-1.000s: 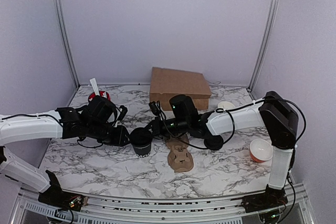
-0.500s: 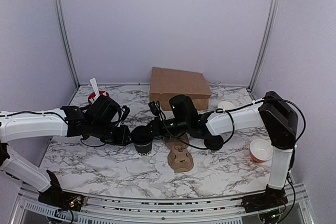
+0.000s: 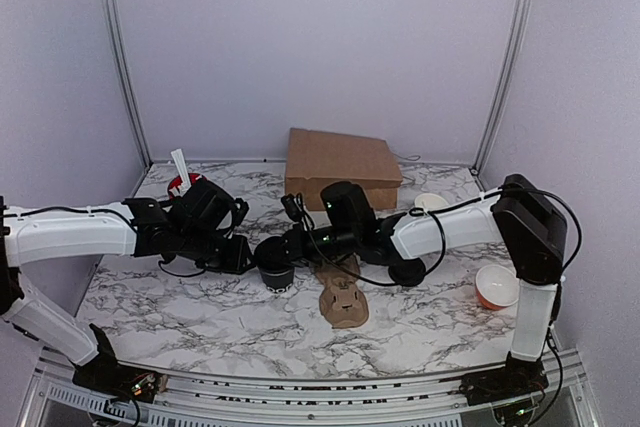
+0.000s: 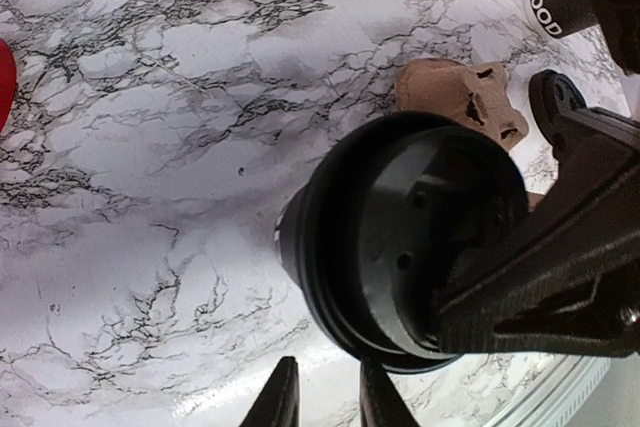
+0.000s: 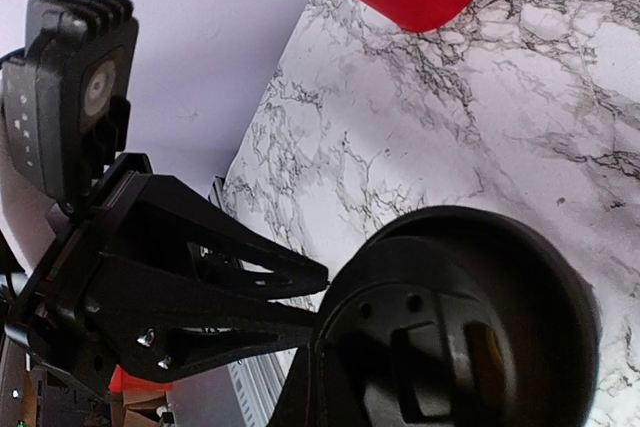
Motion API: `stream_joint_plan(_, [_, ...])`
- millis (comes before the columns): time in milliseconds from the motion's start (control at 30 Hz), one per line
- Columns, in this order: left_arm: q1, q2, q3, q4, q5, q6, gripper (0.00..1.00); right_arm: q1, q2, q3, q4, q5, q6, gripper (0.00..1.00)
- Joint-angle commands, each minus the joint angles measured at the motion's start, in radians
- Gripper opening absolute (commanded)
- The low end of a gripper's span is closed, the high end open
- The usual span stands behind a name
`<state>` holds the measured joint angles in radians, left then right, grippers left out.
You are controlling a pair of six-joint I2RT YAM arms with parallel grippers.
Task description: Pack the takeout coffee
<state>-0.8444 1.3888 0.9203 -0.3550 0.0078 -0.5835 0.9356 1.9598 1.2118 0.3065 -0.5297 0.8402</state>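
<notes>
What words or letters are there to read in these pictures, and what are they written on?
"OOD": white letters on a black cup at the top right of the left wrist view; any more of the word is hidden.
White print low on the takeout coffee: too small to read.
Cardboard box and brown cup carrier: no words show on them.
</notes>
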Motion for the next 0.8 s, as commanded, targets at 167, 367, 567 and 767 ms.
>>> stream_joint_plan(167, [-0.008,0.063,0.018,-0.065,-0.071,-0.009,0.20,0.018,0.073,-0.048,-0.139,0.034,-0.015,0.00])
stream_joint_plan(367, [-0.007,0.018,0.050,-0.073,-0.071,-0.008,0.20,0.010,0.052,-0.037,-0.135,0.034,-0.012,0.00])
stream_joint_plan(567, [-0.005,-0.022,0.078,-0.100,-0.084,-0.013,0.20,-0.002,0.033,0.044,-0.156,0.023,-0.024,0.00])
stream_joint_plan(767, [-0.002,-0.029,0.083,-0.100,-0.070,-0.015,0.20,-0.017,-0.009,0.130,-0.183,0.028,-0.043,0.04])
